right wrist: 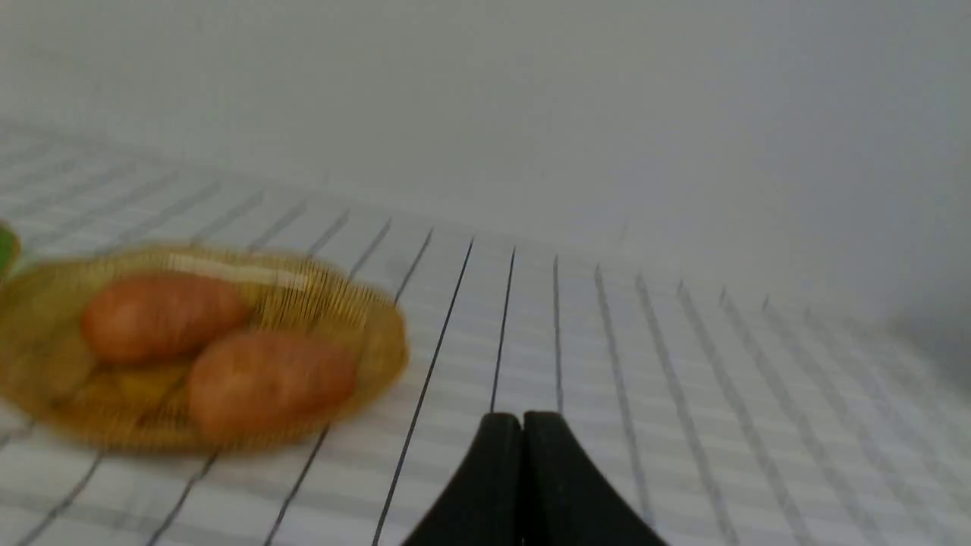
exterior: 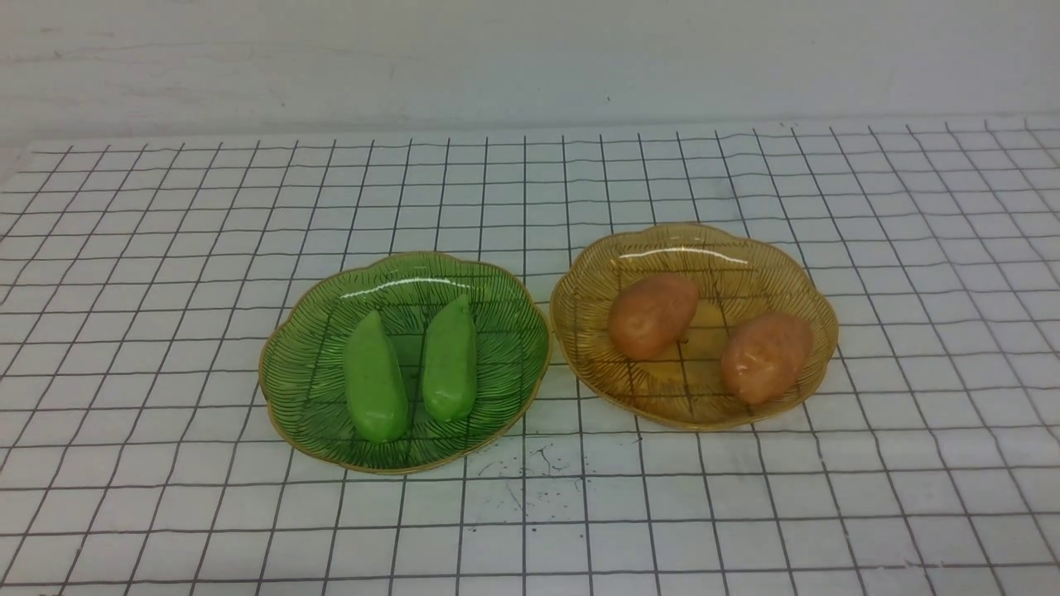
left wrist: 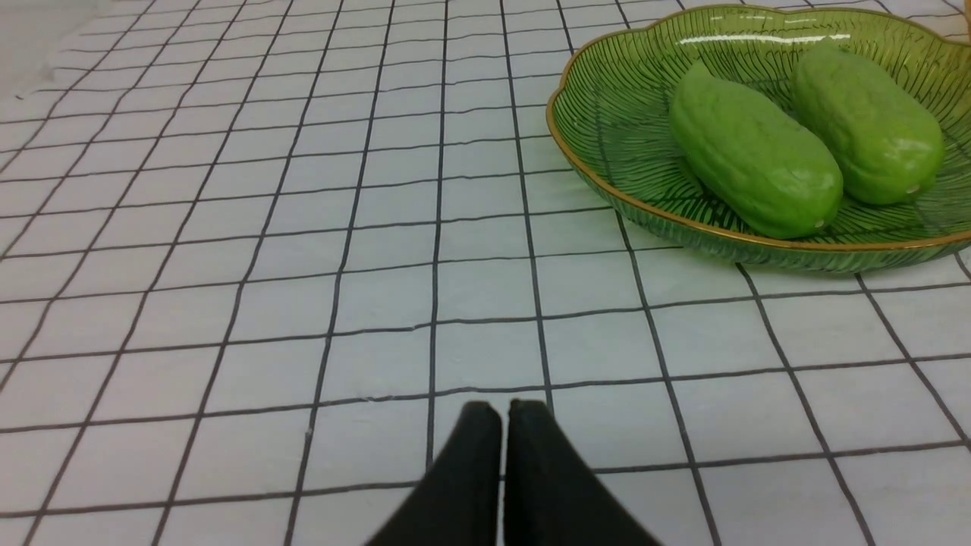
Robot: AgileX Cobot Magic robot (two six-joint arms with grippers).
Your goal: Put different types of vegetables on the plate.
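Two light-green cucumber-like vegetables (exterior: 375, 381) (exterior: 450, 360) lie side by side on a green plate (exterior: 315, 414) at centre left. Two orange-brown potatoes (exterior: 652, 315) (exterior: 765, 357) lie on an amber plate (exterior: 580, 331) at centre right. No arm shows in the front view. In the left wrist view my left gripper (left wrist: 504, 413) is shut and empty, low over the cloth, well apart from the green plate (left wrist: 607, 144) and its cucumbers (left wrist: 751, 155) (left wrist: 865, 125). In the blurred right wrist view my right gripper (right wrist: 522, 421) is shut and empty, apart from the amber plate (right wrist: 379, 341) with potatoes (right wrist: 163, 315) (right wrist: 269, 379).
A white cloth with a black grid (exterior: 166, 248) covers the table. A pale wall (exterior: 530, 58) rises behind its far edge. Small dark scribbles (exterior: 530, 468) mark the cloth in front of the plates.
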